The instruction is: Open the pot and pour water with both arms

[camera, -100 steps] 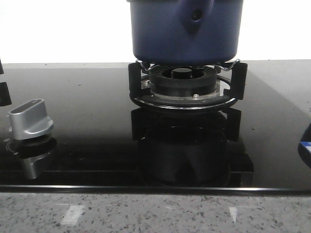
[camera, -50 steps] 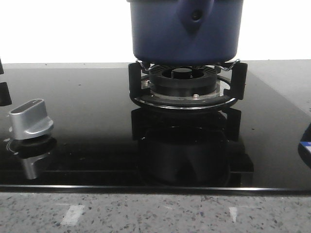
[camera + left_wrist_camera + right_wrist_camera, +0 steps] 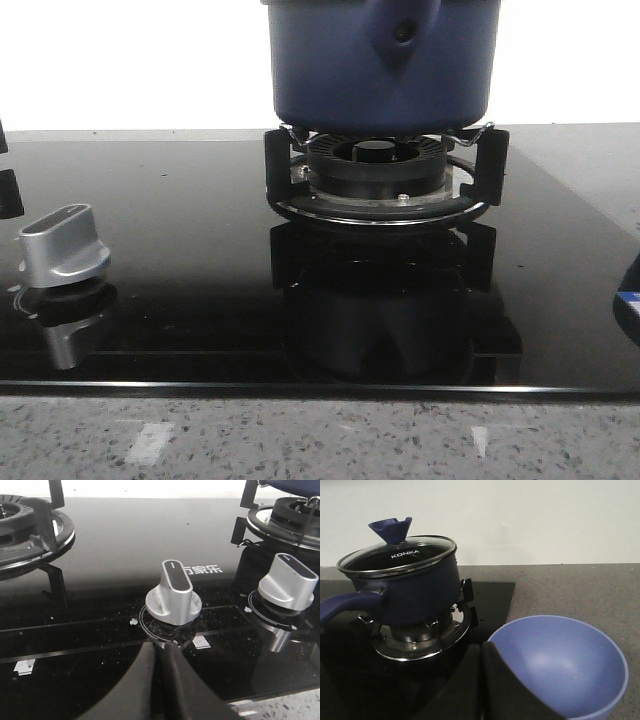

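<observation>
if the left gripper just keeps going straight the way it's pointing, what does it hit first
Most likely the nearer silver knob, which sits directly ahead of the shut left gripper. Depth is hard to judge, so it might meet the black glass cooktop first.

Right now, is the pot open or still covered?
Covered. The glass lid sits flat on the pot, its blue knob on top.

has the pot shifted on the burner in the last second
No. In the front view the pot sits at the same spot over the burner grate, and its handle rivet lines up as before.
</observation>
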Motion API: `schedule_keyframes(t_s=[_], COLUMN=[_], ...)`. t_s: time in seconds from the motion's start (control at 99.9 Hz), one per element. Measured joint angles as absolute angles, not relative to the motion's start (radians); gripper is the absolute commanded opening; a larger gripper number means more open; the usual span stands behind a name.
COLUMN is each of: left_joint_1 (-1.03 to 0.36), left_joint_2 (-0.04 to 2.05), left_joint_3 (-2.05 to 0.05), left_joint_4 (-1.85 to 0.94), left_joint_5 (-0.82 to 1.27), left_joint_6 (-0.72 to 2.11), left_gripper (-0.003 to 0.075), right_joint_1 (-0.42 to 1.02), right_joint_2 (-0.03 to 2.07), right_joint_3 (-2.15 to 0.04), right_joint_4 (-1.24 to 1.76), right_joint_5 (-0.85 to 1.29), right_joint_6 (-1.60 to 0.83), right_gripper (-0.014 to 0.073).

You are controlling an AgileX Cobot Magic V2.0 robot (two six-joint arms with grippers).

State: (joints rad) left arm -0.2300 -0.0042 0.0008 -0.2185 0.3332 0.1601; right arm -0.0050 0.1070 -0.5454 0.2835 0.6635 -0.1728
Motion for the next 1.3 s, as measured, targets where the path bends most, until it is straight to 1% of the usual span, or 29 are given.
schedule_keyframes(t_s=[1.181, 1.301], left_joint_1=[-0.23, -0.23], left_joint_2=[-0.004, -0.004], left_joint_3=[0.001, 0.001], left_joint_4=[-0.219, -0.219], left_joint_5=[0.335, 0.335], left_joint_6=[0.16, 0.16], left_gripper=[-0.002, -0.002], right_joint_1=[-0.005, -0.005], right_joint_2=[0.107, 0.105], right_joint_3=[-0.545, -0.516], right_joint_4=[0.284, 0.257], right_joint_5=[0.663, 0.661], right_joint_6=[-0.173, -0.173], right_gripper=[-0.0069, -0.0069])
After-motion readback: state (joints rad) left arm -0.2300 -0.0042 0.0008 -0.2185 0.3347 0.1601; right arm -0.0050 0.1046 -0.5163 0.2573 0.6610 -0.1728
